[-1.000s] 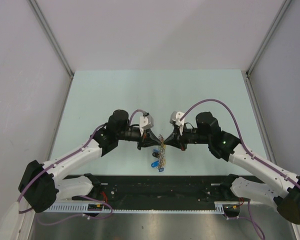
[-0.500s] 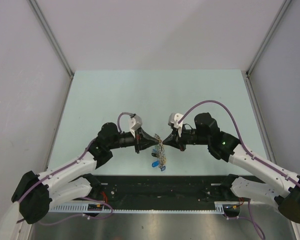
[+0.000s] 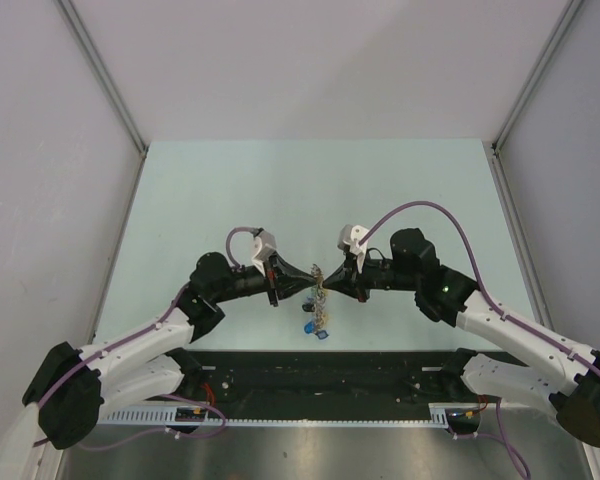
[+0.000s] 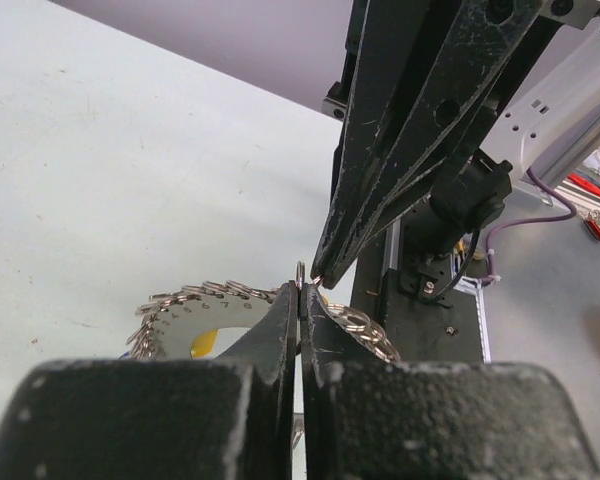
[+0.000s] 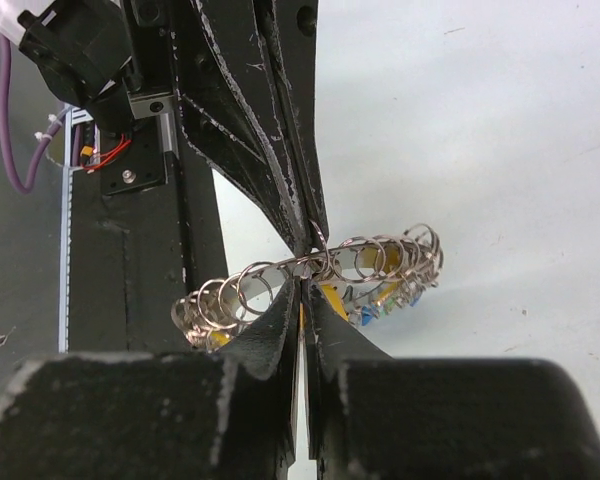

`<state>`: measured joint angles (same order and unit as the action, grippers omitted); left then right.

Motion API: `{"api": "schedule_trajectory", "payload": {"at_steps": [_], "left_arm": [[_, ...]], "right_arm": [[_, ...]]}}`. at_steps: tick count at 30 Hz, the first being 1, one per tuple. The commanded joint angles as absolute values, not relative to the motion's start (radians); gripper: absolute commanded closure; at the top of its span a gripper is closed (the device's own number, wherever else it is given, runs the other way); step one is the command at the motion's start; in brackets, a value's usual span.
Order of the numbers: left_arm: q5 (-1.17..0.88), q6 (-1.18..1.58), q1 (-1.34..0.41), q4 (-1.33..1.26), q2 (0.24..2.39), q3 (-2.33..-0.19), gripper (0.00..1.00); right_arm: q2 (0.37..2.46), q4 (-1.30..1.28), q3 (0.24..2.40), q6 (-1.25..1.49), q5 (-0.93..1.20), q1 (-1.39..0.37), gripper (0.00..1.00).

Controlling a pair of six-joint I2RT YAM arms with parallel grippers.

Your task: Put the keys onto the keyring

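Note:
The keyring (image 3: 319,297) hangs on edge between my two grippers near the table's front middle, with small coloured keys (image 3: 311,327) dangling under it. My left gripper (image 3: 313,288) is shut; in the left wrist view (image 4: 300,291) its tips pinch a small split ring on the rim of the grey numbered keyring (image 4: 185,315). My right gripper (image 3: 327,288) is shut on the opposite side of the rim; in the right wrist view (image 5: 300,290) the keyring (image 5: 270,278) is fringed with small rings, and yellow, blue and green keys (image 5: 375,300) hang from it. The two grippers' tips nearly touch.
The pale green table (image 3: 230,190) is walled by white panels on three sides. A black base rail (image 3: 320,370) and a white cable tray (image 3: 280,418) run along the near edge. Purple cables loop over both wrists.
My left arm has drawn back and stretched out flatter, with its tip staying at the keyring. The keyring has shifted slightly away from the near edge. Both grippers stay shut.

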<state>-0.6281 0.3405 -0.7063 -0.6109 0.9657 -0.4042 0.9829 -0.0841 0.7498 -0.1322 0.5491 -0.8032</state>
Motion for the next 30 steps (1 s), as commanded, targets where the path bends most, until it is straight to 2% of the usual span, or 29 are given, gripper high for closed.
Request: {"api": "schedule_trajectory", "payload": {"at_steps": [1, 8, 17, 27, 30], "left_arm": [[-0.635, 0.354, -0.706, -0.752, 0.937, -0.423, 1.00], [-0.640, 0.353, -0.706, -0.742, 0.934, -0.426, 1.00], [-0.644, 0.353, -0.706, -0.741, 0.930, -0.431, 1.00], [-0.647, 0.351, -0.710, -0.741, 0.928, -0.426, 1.00], [-0.641, 0.351, -0.712, -0.741, 0.923, -0.423, 0.99]], "right_arm": [[0.979, -0.052, 0.742, -0.115, 0.548, -0.811, 0.93], [0.986, -0.043, 0.742, -0.110, 0.543, -0.811, 0.86], [0.989, -0.028, 0.741, -0.101, 0.546, -0.813, 0.82], [0.986, -0.011, 0.742, -0.094, 0.564, -0.811, 0.83], [0.985, -0.009, 0.742, -0.094, 0.566, -0.811, 0.92]]}}
